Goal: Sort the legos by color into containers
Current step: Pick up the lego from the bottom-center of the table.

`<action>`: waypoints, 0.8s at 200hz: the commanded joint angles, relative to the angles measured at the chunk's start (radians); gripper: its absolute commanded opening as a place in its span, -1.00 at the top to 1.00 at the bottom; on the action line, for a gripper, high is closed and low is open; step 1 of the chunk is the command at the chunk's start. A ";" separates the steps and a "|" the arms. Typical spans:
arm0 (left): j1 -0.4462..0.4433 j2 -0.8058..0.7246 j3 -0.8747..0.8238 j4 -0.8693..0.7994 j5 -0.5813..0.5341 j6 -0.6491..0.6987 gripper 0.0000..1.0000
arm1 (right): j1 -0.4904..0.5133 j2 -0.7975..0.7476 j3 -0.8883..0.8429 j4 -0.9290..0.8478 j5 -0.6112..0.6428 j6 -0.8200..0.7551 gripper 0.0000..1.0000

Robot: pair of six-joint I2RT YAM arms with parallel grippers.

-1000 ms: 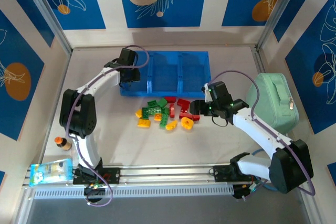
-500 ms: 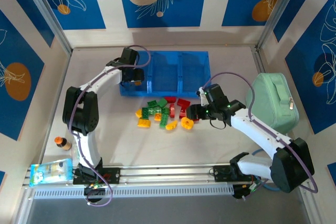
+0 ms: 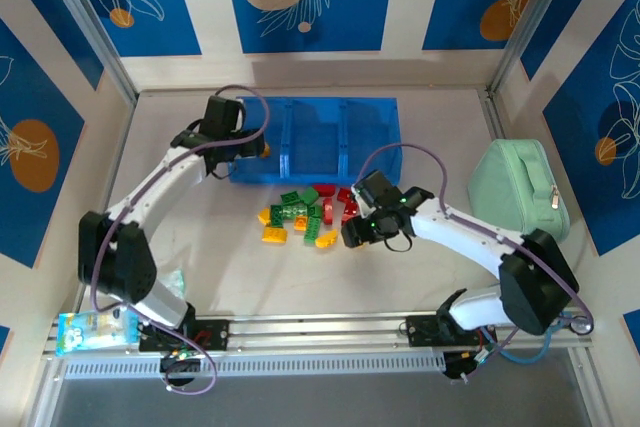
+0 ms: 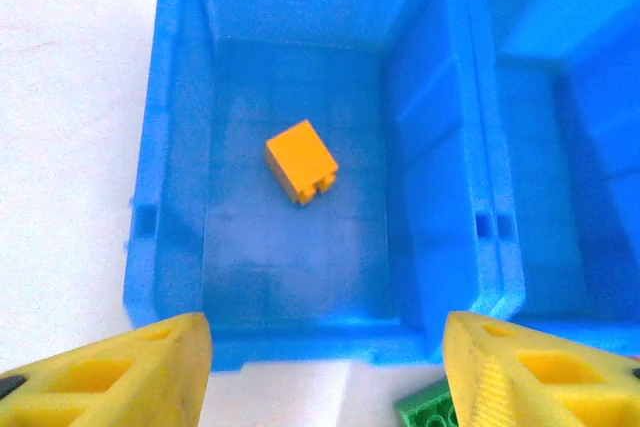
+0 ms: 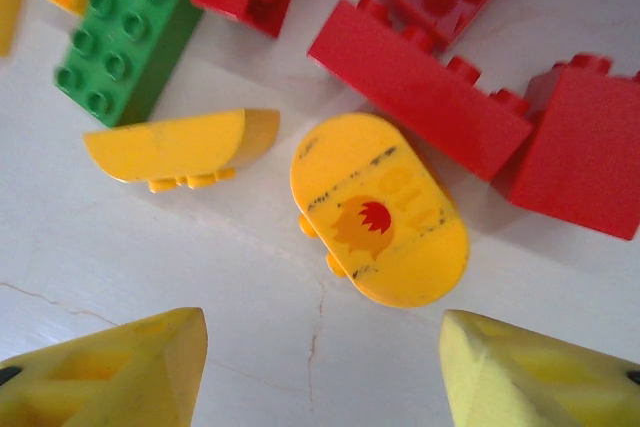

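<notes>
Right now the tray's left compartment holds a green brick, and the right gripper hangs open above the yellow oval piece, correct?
No: the left wrist view shows the brick is yellow-orange, not green. It lies in the tray's left compartment, and the right gripper hangs open above the yellow oval piece.

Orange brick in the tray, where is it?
The orange brick lies alone in the leftmost compartment of the tray, mid left wrist view, beyond the left gripper.

One brick (image 4: 301, 161) in the tray's (image 4: 172, 147) left compartment (image 4: 290, 247), other legos (image 3: 305, 215) heaped just before tray, case (image 3: 520, 192) to right
</notes>
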 commanded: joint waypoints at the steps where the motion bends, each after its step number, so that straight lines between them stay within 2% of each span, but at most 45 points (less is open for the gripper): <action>1: -0.015 -0.071 -0.106 0.007 0.011 -0.019 -0.25 | 0.045 0.062 0.050 -0.076 0.092 0.011 -0.26; 73: -0.016 -0.341 -0.450 -0.013 -0.028 -0.069 -0.24 | 0.090 0.203 0.158 -0.140 0.252 0.035 -0.30; 112: -0.017 -0.451 -0.563 -0.008 -0.036 -0.105 -0.23 | 0.091 0.243 0.159 -0.113 0.242 0.033 -0.34; 160: -0.015 -0.441 -0.573 -0.002 -0.020 -0.119 -0.23 | 0.088 0.288 0.159 -0.073 0.193 0.045 -0.29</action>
